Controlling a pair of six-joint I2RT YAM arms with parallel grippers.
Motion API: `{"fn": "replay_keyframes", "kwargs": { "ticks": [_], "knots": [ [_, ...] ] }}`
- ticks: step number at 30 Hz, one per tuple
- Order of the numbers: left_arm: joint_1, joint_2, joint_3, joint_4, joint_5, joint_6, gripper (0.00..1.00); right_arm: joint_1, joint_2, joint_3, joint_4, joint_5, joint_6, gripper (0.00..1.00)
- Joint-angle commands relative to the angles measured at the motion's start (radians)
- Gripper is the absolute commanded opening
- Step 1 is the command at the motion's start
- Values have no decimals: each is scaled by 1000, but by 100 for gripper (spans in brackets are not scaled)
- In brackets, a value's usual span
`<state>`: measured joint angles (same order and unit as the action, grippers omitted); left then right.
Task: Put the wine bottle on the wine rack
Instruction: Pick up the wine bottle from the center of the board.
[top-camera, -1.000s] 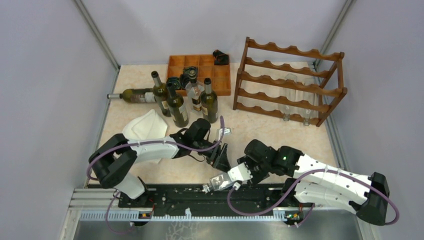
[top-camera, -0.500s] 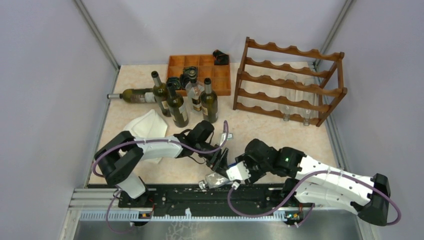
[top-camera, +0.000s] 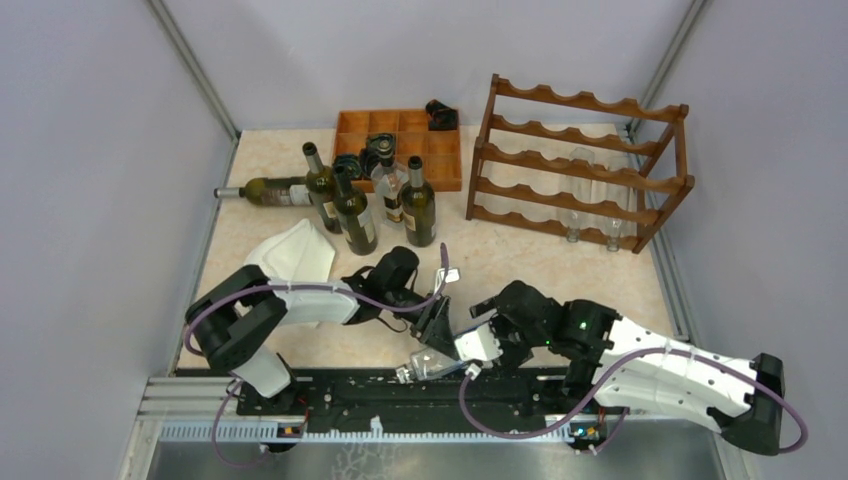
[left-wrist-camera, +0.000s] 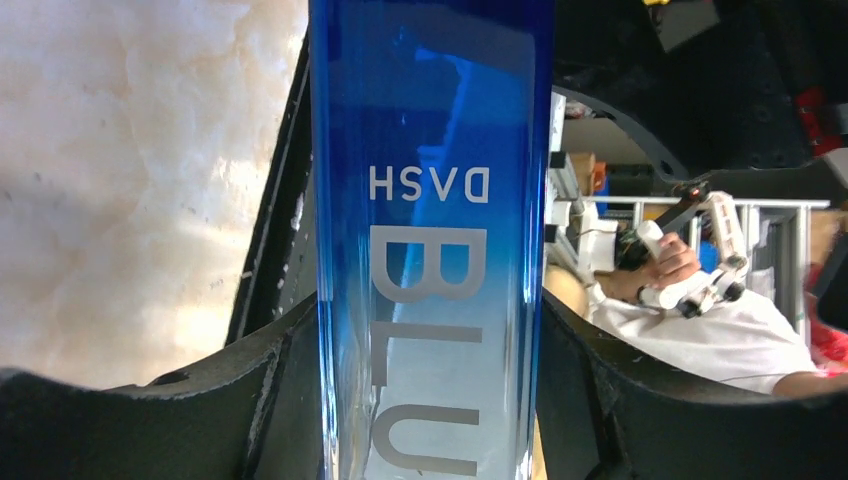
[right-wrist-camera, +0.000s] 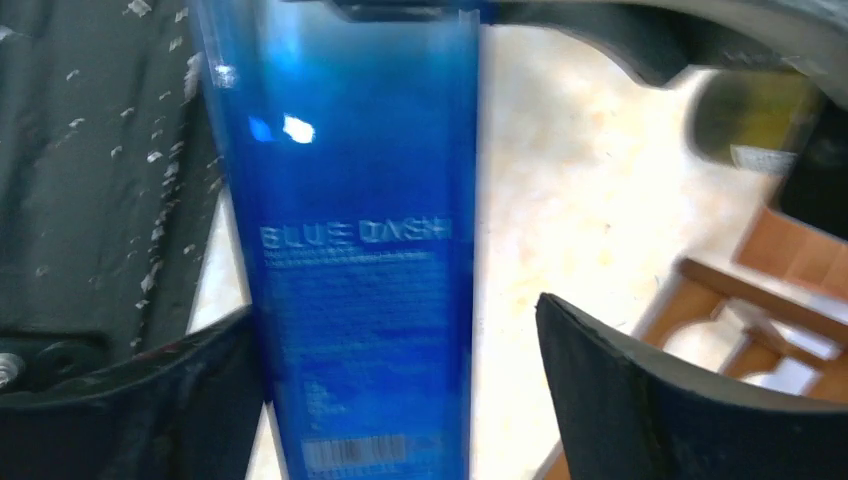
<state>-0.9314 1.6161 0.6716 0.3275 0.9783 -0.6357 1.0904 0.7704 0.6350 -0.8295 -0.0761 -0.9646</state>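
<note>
The wine bottle (top-camera: 425, 362) is a blue glass one with grey lettering. It hangs low over the near table edge between my two grippers. My left gripper (top-camera: 437, 325) is shut on it: in the left wrist view the bottle (left-wrist-camera: 430, 250) fills the gap, and both fingers of the gripper (left-wrist-camera: 430, 335) press its sides. In the right wrist view the bottle (right-wrist-camera: 360, 250) leans against the left finger of my right gripper (right-wrist-camera: 395, 315), and the right finger stands clear of it, so that gripper is open. The reddish-brown wine rack (top-camera: 580, 160) stands at the far right.
Several dark bottles (top-camera: 350, 215) stand at the back left, and one lies flat (top-camera: 275, 190). An orange compartment tray (top-camera: 400, 130) sits behind them. A white cloth (top-camera: 295, 255) lies by the left arm. Clear bottles (top-camera: 590, 195) rest in the rack. The black base rail (top-camera: 400, 395) runs under the held bottle.
My left gripper closed on the bottle. The right jaws widened, leaving a gap on one side. The bottle drifted slightly left.
</note>
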Motion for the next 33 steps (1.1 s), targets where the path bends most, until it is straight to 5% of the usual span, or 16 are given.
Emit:
{"fn": "replay_keyframes", "kwargs": {
  "ticks": [1,12,20,33],
  "knots": [
    [-6,-77,-65,191,-3,-132,0,8,-68,29,252,73,61,98],
    [8,-160,-244,479,-142,-316,0,8,-78,82,273,102,248,99],
    [8,-246,-378,689,-327,-386,0,9,-125,97,389,260,687,99],
    [8,-224,-486,965,-550,-505,0,9,-274,-26,620,294,1203,98]
  ]
}}
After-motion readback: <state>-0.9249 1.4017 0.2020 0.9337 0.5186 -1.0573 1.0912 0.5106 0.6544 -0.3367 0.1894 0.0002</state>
